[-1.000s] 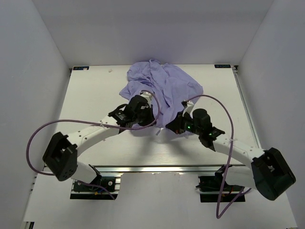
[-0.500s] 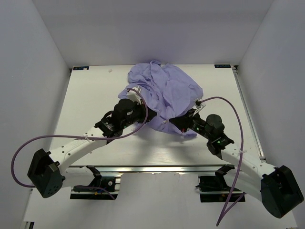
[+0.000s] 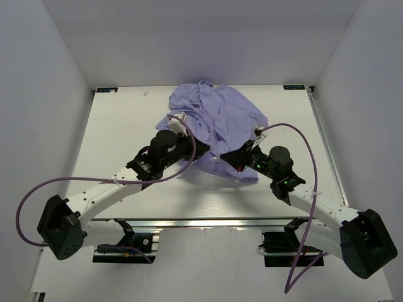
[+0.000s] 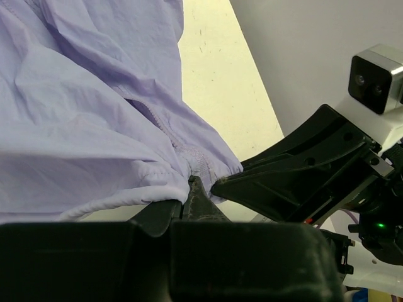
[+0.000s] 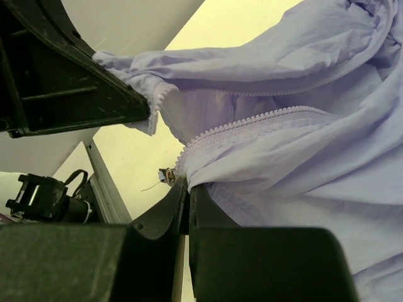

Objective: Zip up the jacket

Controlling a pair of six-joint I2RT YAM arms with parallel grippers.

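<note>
The lavender jacket (image 3: 217,119) lies crumpled at the table's back centre, its near hem lifted by both grippers. My left gripper (image 3: 203,148) is shut on the jacket's elastic hem corner (image 4: 198,165), beside one zipper edge. My right gripper (image 3: 225,157) is shut on the other zipper edge (image 5: 252,126) at its bottom end. A small metal zipper slider (image 5: 166,175) hangs just left of the right fingertips. The two grippers sit close together, tips almost meeting. The zipper is open, its two toothed edges apart in the right wrist view.
White table (image 3: 119,138) with white walls on three sides. A metal rail (image 3: 208,222) runs along the near edge. Purple cables loop from both arms. The right arm's body (image 4: 302,182) fills the right of the left wrist view.
Both grippers have lifted the jacket's near hem higher. Both arms have tilted their grippers nearer to level.
</note>
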